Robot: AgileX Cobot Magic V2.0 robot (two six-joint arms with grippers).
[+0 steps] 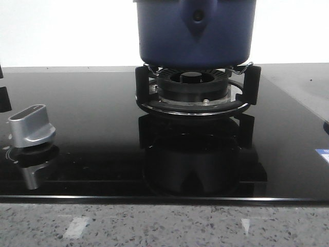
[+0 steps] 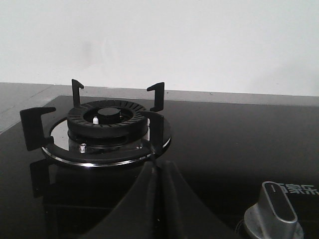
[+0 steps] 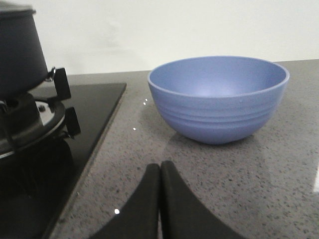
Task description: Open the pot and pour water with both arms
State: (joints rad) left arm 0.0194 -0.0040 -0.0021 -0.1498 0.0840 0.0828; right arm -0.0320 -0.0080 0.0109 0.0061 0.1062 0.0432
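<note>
The dark-blue pot [image 1: 195,31] stands on the black burner grate [image 1: 194,95] at the back middle of the glass hob; its triangular handle mount and rivet face me, and its top is cut off by the frame. It also shows in the right wrist view [image 3: 17,50] beside the hob edge. My right gripper [image 3: 160,167] is shut and empty, low over the grey counter, facing a blue bowl [image 3: 219,97]. My left gripper [image 2: 158,167] is shut and empty, over the black glass before an empty burner [image 2: 102,127]. Neither gripper shows in the front view.
A silver knob [image 1: 32,125] sits on the hob at front left, and it also shows in the left wrist view [image 2: 274,211] close beside my left fingers. The speckled counter [image 1: 164,224] runs along the hob's front edge. A white wall stands behind.
</note>
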